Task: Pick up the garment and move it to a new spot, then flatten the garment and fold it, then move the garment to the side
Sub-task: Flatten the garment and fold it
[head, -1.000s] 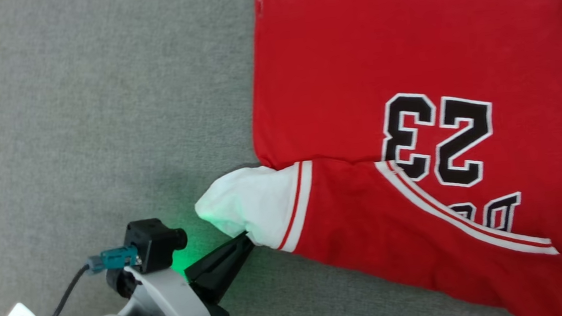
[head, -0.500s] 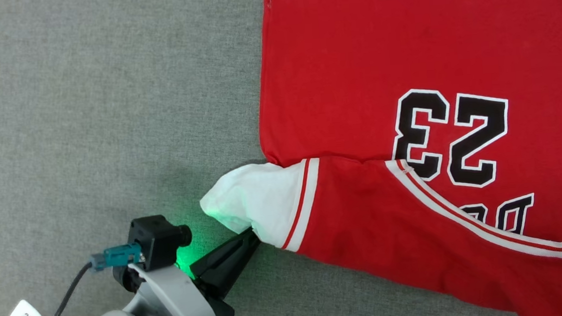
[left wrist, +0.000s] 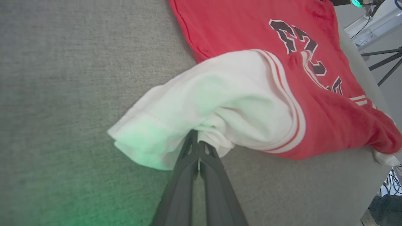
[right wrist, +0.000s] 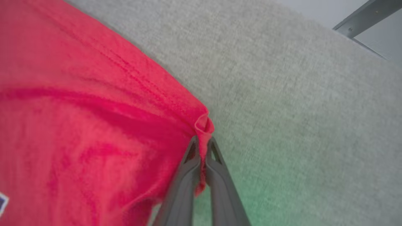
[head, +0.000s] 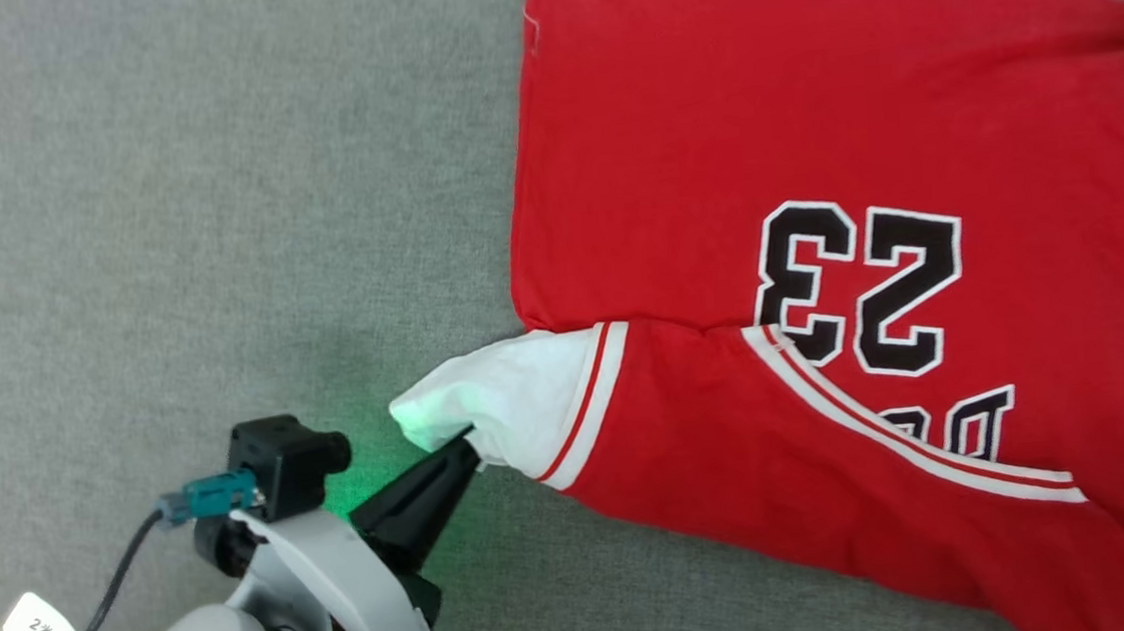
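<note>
Left gripper [head: 469, 443] is closed on the white sleeve end [head: 503, 395]; right gripper [right wrist: 203, 147] is pinched on a red hem corner [right wrist: 204, 124]. The jersey [head: 709, 143] is spread on the grey table [head: 165, 236]. Light, limp, stretchy fabric is expected; hemmed edges are to be gripped.

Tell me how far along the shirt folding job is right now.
Done: the shirt lies spread on the grey surface, number side up. In hand: the left tool is shut on the white sleeve end, and the right tool is shut on a red corner. Left: the body looks unfolded, so flattening, folding and moving it aside are not yet done.
</note>
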Available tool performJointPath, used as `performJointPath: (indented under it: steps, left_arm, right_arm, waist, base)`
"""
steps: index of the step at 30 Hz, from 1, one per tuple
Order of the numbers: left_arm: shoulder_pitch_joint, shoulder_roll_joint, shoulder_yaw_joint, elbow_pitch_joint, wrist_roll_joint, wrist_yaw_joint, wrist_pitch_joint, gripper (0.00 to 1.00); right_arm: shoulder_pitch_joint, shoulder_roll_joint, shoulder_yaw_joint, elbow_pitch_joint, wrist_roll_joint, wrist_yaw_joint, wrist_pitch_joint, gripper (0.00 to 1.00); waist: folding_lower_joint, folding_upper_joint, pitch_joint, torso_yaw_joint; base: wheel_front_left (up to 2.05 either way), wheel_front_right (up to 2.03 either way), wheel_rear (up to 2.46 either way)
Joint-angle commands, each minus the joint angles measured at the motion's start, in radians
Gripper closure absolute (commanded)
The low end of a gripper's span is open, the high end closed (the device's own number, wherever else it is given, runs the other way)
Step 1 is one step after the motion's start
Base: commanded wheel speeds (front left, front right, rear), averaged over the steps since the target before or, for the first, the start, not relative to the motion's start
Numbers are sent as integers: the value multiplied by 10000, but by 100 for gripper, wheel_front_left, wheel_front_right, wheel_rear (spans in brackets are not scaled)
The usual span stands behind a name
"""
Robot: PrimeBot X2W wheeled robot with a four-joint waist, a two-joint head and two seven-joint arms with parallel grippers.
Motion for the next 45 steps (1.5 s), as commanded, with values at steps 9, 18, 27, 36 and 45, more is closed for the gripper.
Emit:
performJointPath:
  steps: [9,18,27,36,45]
  left_arm:
    - [344,462,114,211,-250,75,73,100]
    - [919,1179,279,120,-431,375,134,100]
    - [1408,1893,609,-170,-713,636,33,100]
    - [1656,2291,809,-346,-798,810,-51,100]
    - [1682,2359,775,-499,-749,890,-15,100]
  right_arm:
    - [2173,-1881,615,-2415,1233,-7,-420,100]
    - [5173,-3867,799,-5164,2155,-7,-636,100]
    - [7887,-4542,747,-6926,1990,-7,-758,100]
    - [10047,-3906,96,-7706,1461,-7,-626,100]
    - [10974,-3030,-1981,-7634,320,-7,-761,0]
  waist:
    - [0,0,-1273,-861]
    - [0,0,-1763,-1565]
    - [0,0,-1924,-2214]
    - [0,0,-1945,-2469]
    - [0,0,-1960,-2524]
  base:
    - [0,0,0]
    - [0,0,0]
    - [0,0,0]
    - [0,0,0]
    - [0,0,0]
